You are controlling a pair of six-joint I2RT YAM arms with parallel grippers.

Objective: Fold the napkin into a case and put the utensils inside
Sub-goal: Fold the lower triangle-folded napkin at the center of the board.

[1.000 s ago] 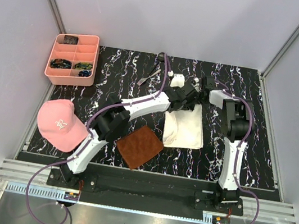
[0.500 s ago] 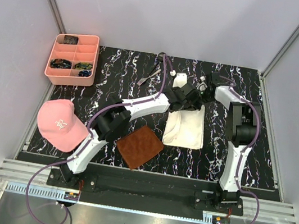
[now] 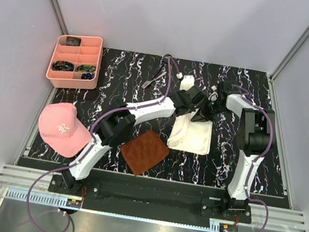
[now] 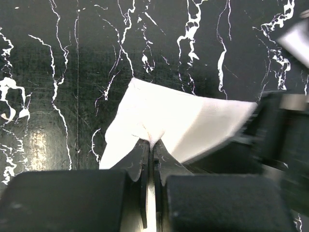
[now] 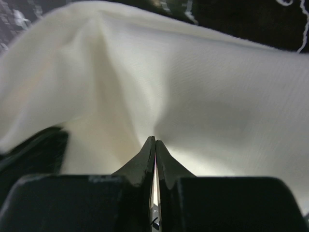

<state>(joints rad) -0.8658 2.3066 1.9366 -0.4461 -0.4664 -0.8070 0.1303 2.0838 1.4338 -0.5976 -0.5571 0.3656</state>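
The cream-white napkin (image 3: 191,135) lies folded right of the table's middle, its middle raised. My left gripper (image 3: 194,106) is shut on that raised middle; in the left wrist view the cloth (image 4: 183,121) is pinched between the jaws (image 4: 151,142). My right gripper (image 3: 207,109) is over the napkin's middle too, just to the right. In the right wrist view its jaws (image 5: 155,140) are shut empty, just over the napkin (image 5: 193,87). The grey fork (image 3: 153,81) and a dark slim spoon (image 3: 164,67) lie at the far middle.
A brown textured mat (image 3: 145,151) lies near the front, left of the napkin. A pink cap (image 3: 61,128) sits at the left edge. A pink compartment tray (image 3: 78,37) with small items stands at the back left.
My right gripper has moved a little to the right and toward the front, still shut. The left gripper has kept its hold.
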